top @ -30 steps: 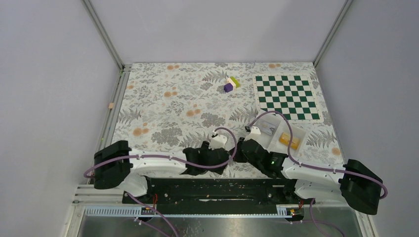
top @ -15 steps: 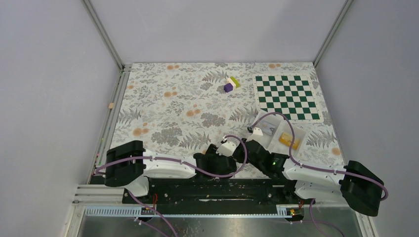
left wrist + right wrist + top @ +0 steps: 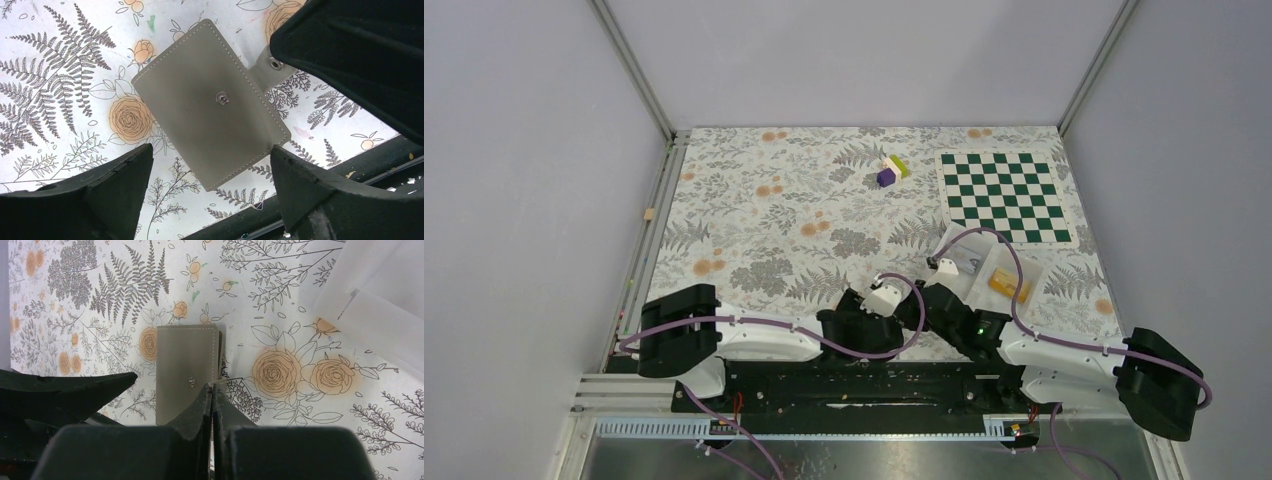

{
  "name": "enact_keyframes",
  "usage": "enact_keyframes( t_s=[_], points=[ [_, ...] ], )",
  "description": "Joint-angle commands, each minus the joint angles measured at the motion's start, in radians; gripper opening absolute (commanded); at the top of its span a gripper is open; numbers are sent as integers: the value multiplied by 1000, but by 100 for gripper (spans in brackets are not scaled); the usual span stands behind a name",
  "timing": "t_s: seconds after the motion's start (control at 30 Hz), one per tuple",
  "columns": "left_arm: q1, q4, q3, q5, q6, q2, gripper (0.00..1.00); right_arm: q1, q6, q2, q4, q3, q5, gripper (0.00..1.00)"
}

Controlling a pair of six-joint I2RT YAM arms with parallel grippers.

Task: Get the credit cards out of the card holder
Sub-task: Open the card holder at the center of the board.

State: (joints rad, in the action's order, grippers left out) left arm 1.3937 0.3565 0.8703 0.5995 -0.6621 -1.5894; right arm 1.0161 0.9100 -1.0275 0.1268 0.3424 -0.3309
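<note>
Close view from my two wrist cameras, with an overhead view in which my arms cover the work.

The card holder lies flat and folded shut on the floral tablecloth, grey outside facing up, close to the near edge of the table. A metal snap stud sits in the middle of its cover. Its small closing tab sticks out to one side, unfastened. No credit cards are visible; I judge they are inside.

My left gripper hangs just above the holder with its jaws spread wide, one finger at each side of its near end, gripping nothing. My right gripper is fully closed, its tips at the holder's edge where the tab is. I cannot tell whether the tab is caught between them. A clear-white tray lies beyond, apart from the holder.

What could go wrong, in my judgement:
- If my left jaws close across the cover, they clamp the fold shut and the cards stay trapped.
- The tab is thin, so my right tips may slip off it when I lift.
- A sideways nudge could slide the holder over the smooth cloth and off the near edge.
</note>
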Motion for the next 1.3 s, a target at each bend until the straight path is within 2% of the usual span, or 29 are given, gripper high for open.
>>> enact_keyframes(
  t_s=[0.0, 0.2, 0.43, 0.7, 0.87, 1.03, 1.17, 1.27],
  points=[
    [23, -55, 9, 27, 30, -8, 87, -7, 40, 19, 61, 10, 2, 0],
    [34, -84, -22, 46, 61, -2, 84, -35, 33, 25, 125, -35, 99, 0],
    [37, -177, -104, 0, 115, 67, 80, -99, 26, 61, 234, -136, 187, 0],
    [37, -148, -79, 55, 144, 34, 79, -139, 15, 52, 274, -150, 273, 0],
    [37, -143, -83, 72, 125, 50, 72, -140, 0, 42, 274, -146, 287, 0],
    [37, -165, -141, 99, 95, 141, 63, -143, -13, 40, 272, -151, 284, 0],
    [30, -174, -185, 113, 59, 210, 63, -145, -19, 36, 270, -153, 286, 0],
    [-14, -179, -215, 72, 12, 231, 63, -146, -21, 36, 269, -152, 285, 0]
  ],
)
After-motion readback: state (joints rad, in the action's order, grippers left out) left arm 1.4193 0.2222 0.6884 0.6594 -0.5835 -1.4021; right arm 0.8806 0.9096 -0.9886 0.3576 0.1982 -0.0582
